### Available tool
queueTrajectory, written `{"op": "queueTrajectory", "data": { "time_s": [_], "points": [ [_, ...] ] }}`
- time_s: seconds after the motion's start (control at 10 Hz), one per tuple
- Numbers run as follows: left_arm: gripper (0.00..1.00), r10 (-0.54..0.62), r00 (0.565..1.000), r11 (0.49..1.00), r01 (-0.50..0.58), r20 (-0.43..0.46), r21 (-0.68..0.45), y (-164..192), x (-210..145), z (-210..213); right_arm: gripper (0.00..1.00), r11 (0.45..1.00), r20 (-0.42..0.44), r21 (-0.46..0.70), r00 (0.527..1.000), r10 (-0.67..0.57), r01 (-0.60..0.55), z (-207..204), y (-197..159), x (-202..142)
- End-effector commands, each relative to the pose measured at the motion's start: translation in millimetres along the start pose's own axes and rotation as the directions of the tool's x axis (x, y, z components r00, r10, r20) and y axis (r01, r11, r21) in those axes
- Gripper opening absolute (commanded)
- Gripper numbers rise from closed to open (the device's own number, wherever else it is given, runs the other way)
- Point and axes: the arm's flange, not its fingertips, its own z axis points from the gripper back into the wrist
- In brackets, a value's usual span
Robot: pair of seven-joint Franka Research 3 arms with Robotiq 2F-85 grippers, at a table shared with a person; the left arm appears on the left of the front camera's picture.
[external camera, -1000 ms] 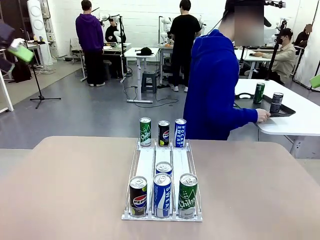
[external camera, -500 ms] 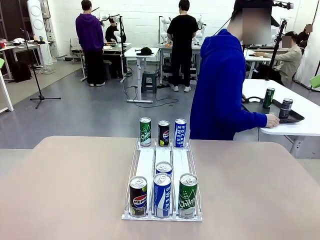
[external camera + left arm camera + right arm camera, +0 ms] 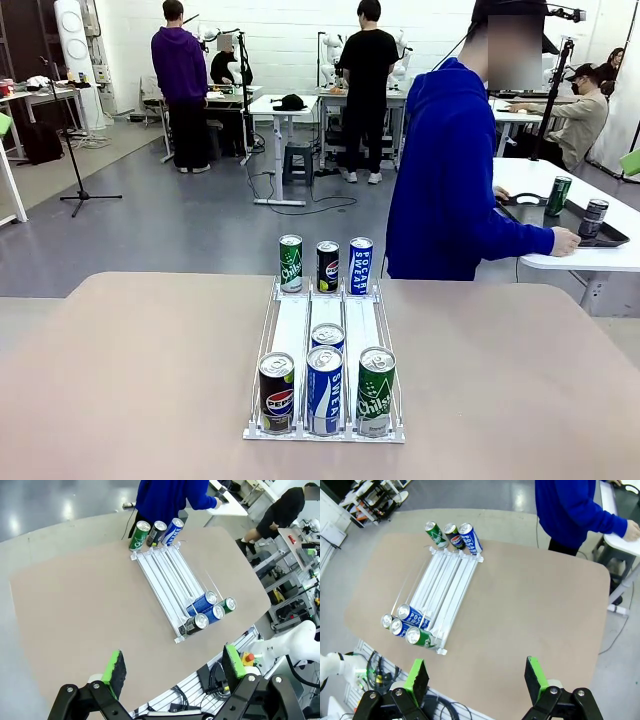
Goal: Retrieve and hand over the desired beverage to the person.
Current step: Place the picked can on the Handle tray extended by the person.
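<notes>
Beverage cans stand in a white wire rack [image 3: 292,330] in the middle of the tan table. At its far end are a green Chilsung can [image 3: 291,263], a Pepsi can [image 3: 327,266] and a blue Pocari Sweat can [image 3: 360,265]. At the near end are a Pepsi can [image 3: 277,391], a Pocari Sweat can [image 3: 324,390] and a green Chilsung can [image 3: 376,391], with another Pocari can [image 3: 327,336] behind them. The person [image 3: 445,180] in the blue hoodie stands at the far side, turned right. My left gripper [image 3: 174,665] and right gripper [image 3: 476,676] hang open high above the table, holding nothing.
A white side table [image 3: 590,255] at the right carries a black tray [image 3: 610,238] with cans; the person's hand [image 3: 565,241] rests at it. Other people work at benches far behind. Bare tabletop [image 3: 130,370] lies on both sides of the rack.
The person has shifted right, and the tray with its cans has slid right along the side table. The blurred left gripper at the front view's top left has left the picture.
</notes>
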Motion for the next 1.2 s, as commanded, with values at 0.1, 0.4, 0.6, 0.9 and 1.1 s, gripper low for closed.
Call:
{"op": "queueTrajectory", "data": {
  "time_s": [0.1,0.4,0.6,0.9,1.1],
  "points": [
    [1.0,-0.016,1.0,1.0,0.016,0.003,-0.01,-0.9,-2.2,0.2,1.0,1.0,-0.015,0.001,1.0,0.001,-0.001,1.0,0.5,3.4],
    [1.0,-0.016,1.0,1.0,0.016,0.003,-0.01,-0.9,-2.2,0.2,1.0,1.0,-0.015,0.001,1.0,0.001,-0.001,1.0,0.5,3.4],
    [1.0,-0.016,1.0,1.0,0.016,0.003,-0.01,-0.9,-2.2,0.2,1.0,1.0,-0.015,0.001,1.0,0.001,-0.001,1.0,0.5,3.4],
    [1.0,-0.016,1.0,1.0,0.016,0.003,-0.01,-0.9,-2.2,0.2,1.0,1.0,-0.015,0.001,1.0,0.001,-0.001,1.0,0.5,3.4],
    [1.0,-0.016,1.0,1.0,0.016,0.003,-0.01,-0.9,-2.2,0.2,1.0,1.0,-0.015,0.001,1.0,0.001,-0.001,1.0,0.5,3.4]
  ]
}}
